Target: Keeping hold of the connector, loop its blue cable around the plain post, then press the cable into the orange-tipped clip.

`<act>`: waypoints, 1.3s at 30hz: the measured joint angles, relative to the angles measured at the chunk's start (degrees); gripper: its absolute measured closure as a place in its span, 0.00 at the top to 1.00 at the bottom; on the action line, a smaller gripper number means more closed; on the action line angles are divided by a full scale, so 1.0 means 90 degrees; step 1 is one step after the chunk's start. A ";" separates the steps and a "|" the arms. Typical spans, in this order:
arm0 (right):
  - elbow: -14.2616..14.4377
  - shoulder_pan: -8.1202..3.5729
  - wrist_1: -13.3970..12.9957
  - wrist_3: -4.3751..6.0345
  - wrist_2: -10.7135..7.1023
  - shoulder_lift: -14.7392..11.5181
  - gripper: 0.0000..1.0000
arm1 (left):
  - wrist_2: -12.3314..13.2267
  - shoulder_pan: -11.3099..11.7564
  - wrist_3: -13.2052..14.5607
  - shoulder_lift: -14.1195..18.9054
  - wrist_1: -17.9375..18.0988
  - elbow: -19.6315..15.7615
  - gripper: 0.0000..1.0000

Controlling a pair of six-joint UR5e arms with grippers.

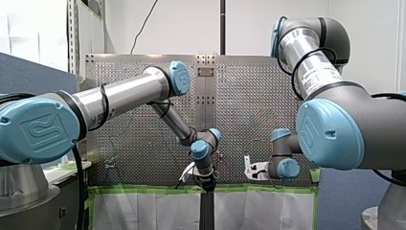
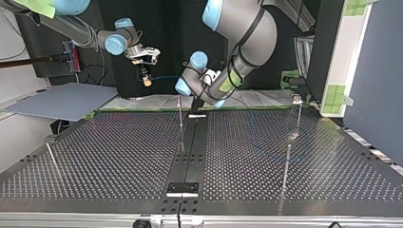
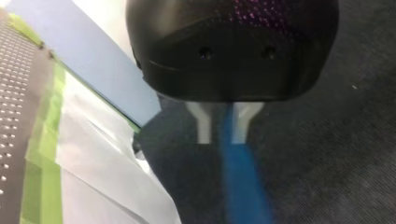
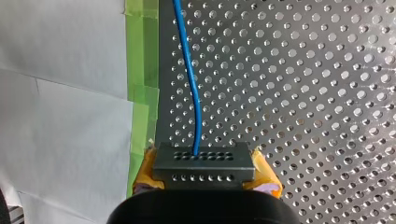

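as the connector (image 4: 203,163) was found at this moment, it was entered as clamped between the yellow pads (image 4: 265,175) of the right hand (image 4: 204,175), which was closed on its two ends.

item, blue cable (image 4: 190,84): seen to leave the connector's face and run straight ahead of the right hand. its long axis was laid along the green-taped far edge of the desk (image 4: 303,93), with one mild bend.

item, left hand (image 3: 222,135): the blue cable was seen passing beneath its black body. whether the cable was gripped there could not be told.

item, posts, as listed from the top view:
- a centre post (image 2: 180,116) was noted by the far end of the strip, near the left hand.
- a near post (image 2: 286,164) was noted at the view's right.
- a headed post (image 2: 298,116), topped by a small metal piece, was noted behind the near post.
- a side post (image 2: 51,159) was noted at the view's left.

no orange tip could be made out on any of them, so plain post and clip were not told apart.

item, reach: in the top view the right hand was seen raised beyond the desk's far edge, well apart from every post. the left hand was judged the nearer to the centre post.

item, surface: flat perforated metal, judged to offer the cable little to snag on.

item, room: open desk was noted around each post. green tape (image 4: 140,70) and white sheeting (image 4: 60,93) were noted at the far edge. the looping was judged not yet begun.
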 joint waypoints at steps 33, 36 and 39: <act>-0.0120 -0.0167 0.0023 0.0205 0.0043 -0.0004 0.00 | -0.1646 -0.0155 -0.0843 0.1093 0.1252 -0.1190 0.00; -0.0168 -0.0196 0.0037 0.0249 0.0037 -0.0006 0.00 | -0.1686 -0.0186 -0.0888 0.1094 0.1430 -0.1352 0.00; -0.0224 -0.0226 0.0066 0.0277 0.0015 -0.0008 0.00 | -0.1816 -0.0309 -0.1011 0.1093 0.1618 -0.1423 0.00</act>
